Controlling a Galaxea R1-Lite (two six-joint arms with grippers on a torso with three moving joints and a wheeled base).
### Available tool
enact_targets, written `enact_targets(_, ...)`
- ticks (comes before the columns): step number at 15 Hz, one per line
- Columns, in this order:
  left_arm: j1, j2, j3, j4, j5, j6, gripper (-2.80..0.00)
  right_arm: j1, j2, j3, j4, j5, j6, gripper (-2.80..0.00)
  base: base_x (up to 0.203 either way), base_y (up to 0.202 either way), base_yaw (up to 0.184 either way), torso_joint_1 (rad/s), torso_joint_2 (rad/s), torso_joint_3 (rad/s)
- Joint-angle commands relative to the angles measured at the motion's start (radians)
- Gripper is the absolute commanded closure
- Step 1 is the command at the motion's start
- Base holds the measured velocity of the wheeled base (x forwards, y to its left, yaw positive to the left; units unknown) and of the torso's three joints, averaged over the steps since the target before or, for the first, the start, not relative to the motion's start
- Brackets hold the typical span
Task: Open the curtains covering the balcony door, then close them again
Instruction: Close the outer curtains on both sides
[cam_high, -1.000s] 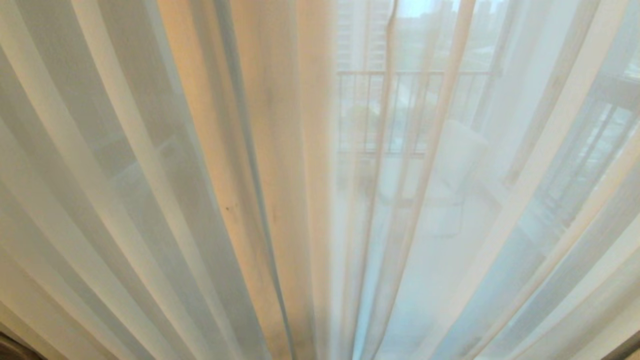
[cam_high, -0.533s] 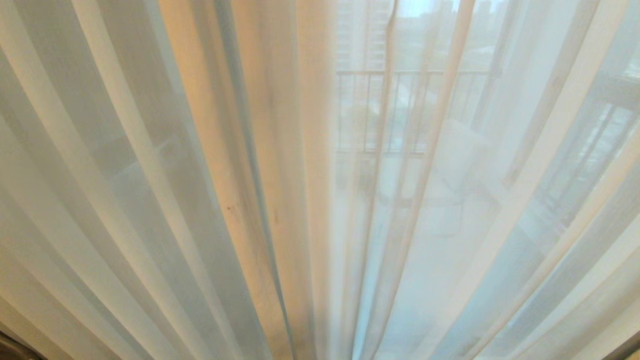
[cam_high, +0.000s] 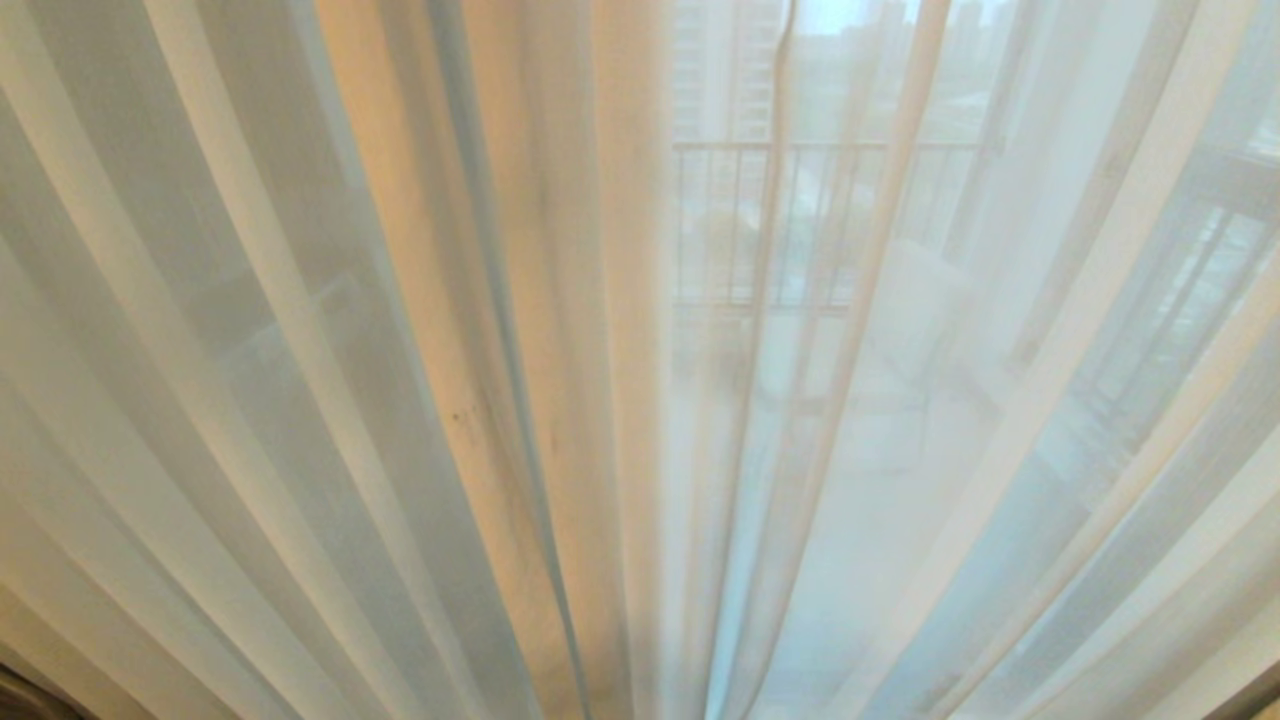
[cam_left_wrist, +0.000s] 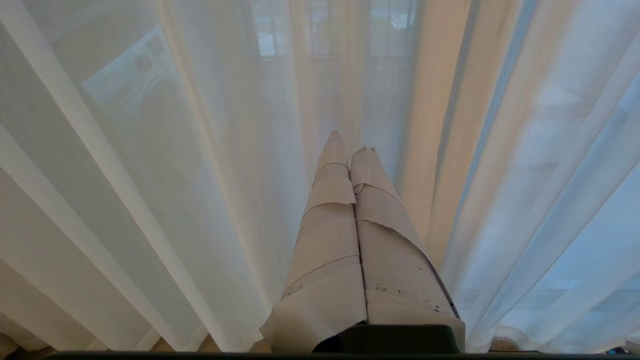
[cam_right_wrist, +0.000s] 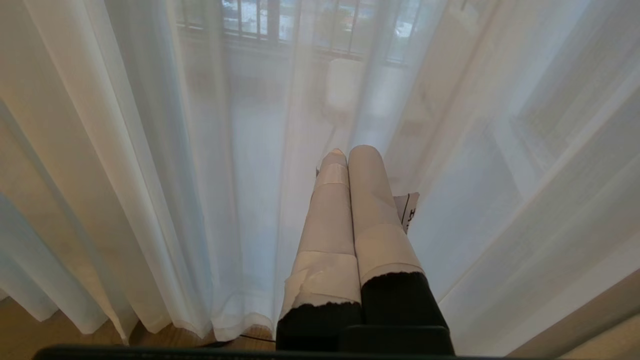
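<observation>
In the head view, the curtains (cam_high: 300, 400) fill the whole picture. They hang closed, in long folds that draw together toward the bottom. The sheer layer is thin, and a warmer beige fold (cam_high: 540, 350) runs down the middle. Through the fabric on the right, a railing (cam_high: 800, 150) with thin bars shows faintly, and behind it stand pale buildings. The door itself cannot be made out. No arm is in this view.

In the left wrist view, the left gripper (cam_left_wrist: 350, 145) points at the curtains. Its two fingers (cam_left_wrist: 330, 210), wrapped in pale tape, are pressed together and hold nothing. The tips are near the fabric; I cannot tell if they touch it. A beige fold (cam_left_wrist: 430, 150) hangs just beside the fingers.

In the right wrist view, the right gripper (cam_right_wrist: 350, 152) also points at the sheers. Its taped fingers (cam_right_wrist: 372, 210) lie side by side, closed and empty. The curtain hem (cam_right_wrist: 235, 325) ends just above a wooden floor (cam_right_wrist: 30, 335). The railing shows dimly behind the fabric here too.
</observation>
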Motion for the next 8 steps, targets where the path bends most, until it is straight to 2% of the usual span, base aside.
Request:
enact_targets(1, 0.000, -0.002, 0.000, 0.000, 0.001, -0.003, 0.00, 0.000, 0.001, 0.000, 0.000, 0.000, -0.001, 0.00, 0.000, 0.000, 0.000, 0.000, 0.00, 0.000)
enact_targets(8, 0.000, -0.002, 0.000, 0.000, 0.004, -0.020, 0.00, 0.000, 0.001, 0.000, 0.000, 0.000, -0.001, 0.00, 0.000, 0.000, 0.000, 0.000, 0.00, 0.000)
